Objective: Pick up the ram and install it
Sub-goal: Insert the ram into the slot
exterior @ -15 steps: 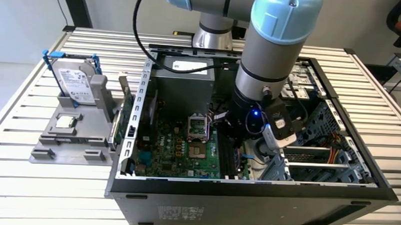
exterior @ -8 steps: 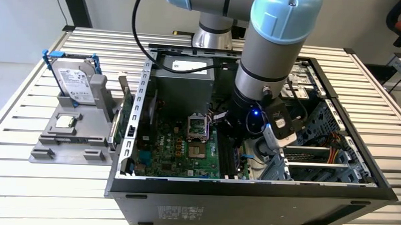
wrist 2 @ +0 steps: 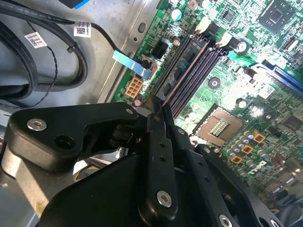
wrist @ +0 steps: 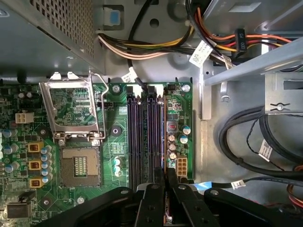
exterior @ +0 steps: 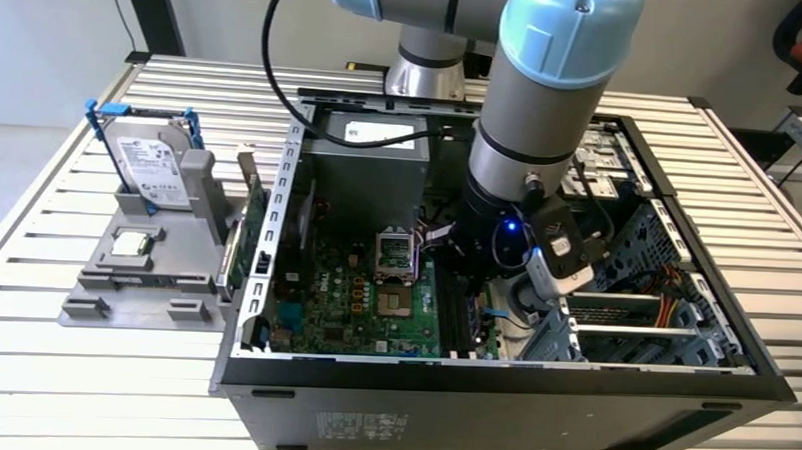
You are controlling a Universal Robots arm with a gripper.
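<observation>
My pincer (wrist 2: 158, 111) is down inside the open computer case (exterior: 503, 374), its fingers (wrist 2: 156, 142) pressed together on the ram (wrist 2: 182, 75), which I hold by one end so the long edge can run out ahead of me over the board. In the second wrist view the stick shows edge-on as a thin coppery line running from between my fingertips along the memory slots (wrist 2: 194, 66); it sits in, or just above, one of them (I cannot tell whether it is seated or merely lined up). Holding it edge-down and parallel to the slots is what lets it meet the slot squarely.

In the first wrist view the slots (wrist: 144, 137) run straight away from my pincer (wrist: 165, 177), with the white latches (wrist: 151, 89) at their far end. To one side of me lies the bare processor socket (wrist: 80, 165) with its metal load frame (wrist: 73, 111) swung up, well clear of my fingers. To the other side, beyond the board's edge, black cables (wrist: 246, 142) curve along the case floor, near but apart from me.

In the exterior view my arm (exterior: 539, 110) reaches down into the case, and outside it, well away, a grey holder (exterior: 146, 266) carries the hard drive (exterior: 150, 161) upright and the small silver processor (exterior: 131, 243) lying flat.
</observation>
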